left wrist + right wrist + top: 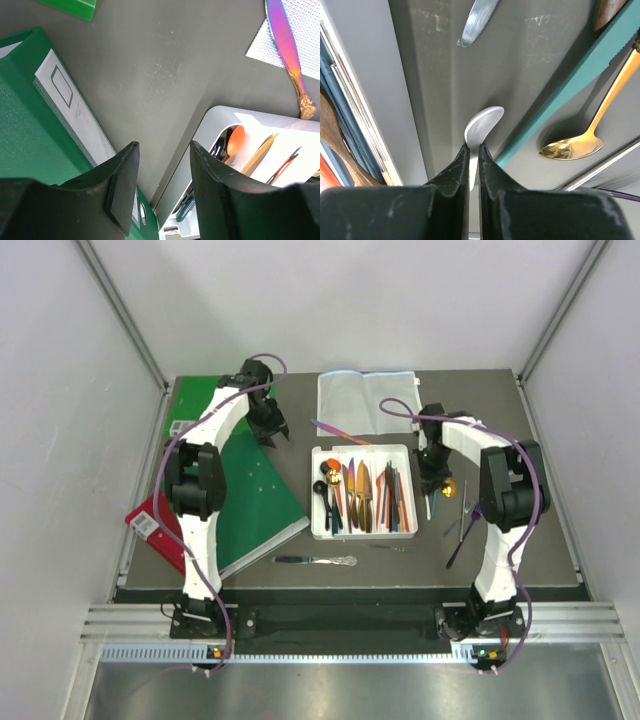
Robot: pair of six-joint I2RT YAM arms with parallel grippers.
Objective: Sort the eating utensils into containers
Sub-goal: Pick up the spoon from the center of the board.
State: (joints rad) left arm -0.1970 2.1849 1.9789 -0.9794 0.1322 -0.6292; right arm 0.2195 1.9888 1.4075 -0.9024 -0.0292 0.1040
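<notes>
Fingers of the right gripper (474, 150) pinch a silver spoon (483, 124) beside the white tray (375, 100); left gripper (164, 147) fingers stand apart, empty, above the bench (150, 75).

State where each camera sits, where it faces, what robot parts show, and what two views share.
Top external: above and behind the arms, facing down on the table; both arms show.
Left wrist: on the left arm, facing down past the open left end effector at the white tray.
Right wrist: on the right arm, facing down past the right end effector, shut on a silver spoon.
Shared: top and left wrist both show tray and iridescent knife.
</notes>
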